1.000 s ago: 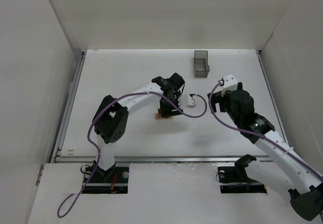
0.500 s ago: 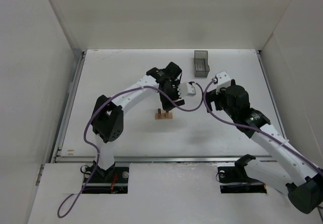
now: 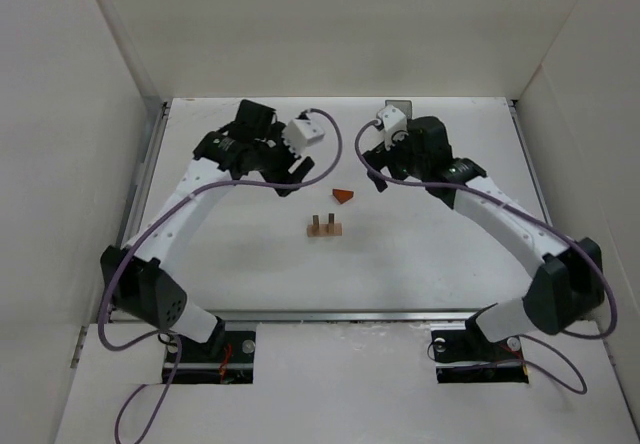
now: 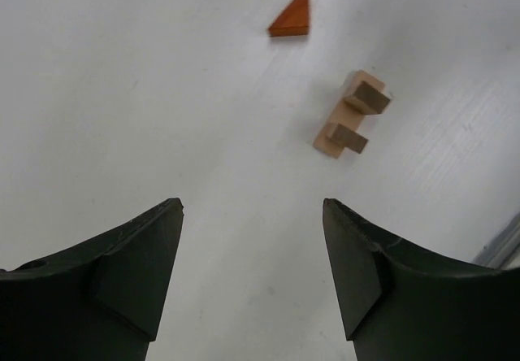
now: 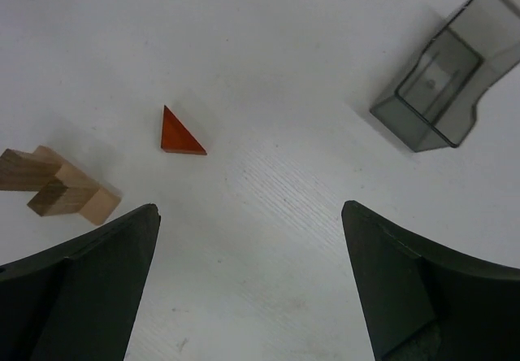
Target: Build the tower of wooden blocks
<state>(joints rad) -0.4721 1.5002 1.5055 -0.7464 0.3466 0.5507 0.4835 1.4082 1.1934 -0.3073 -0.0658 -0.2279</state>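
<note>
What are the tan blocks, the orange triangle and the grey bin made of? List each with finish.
The tan blocks: unfinished-looking wood, matte, with faint grain and darker end faces.
The orange triangle: probably painted or stained wood; even matte colour, no grain visible.
The grey bin: likely plastic; translucent smoky walls, smooth, slightly glossy.
</note>
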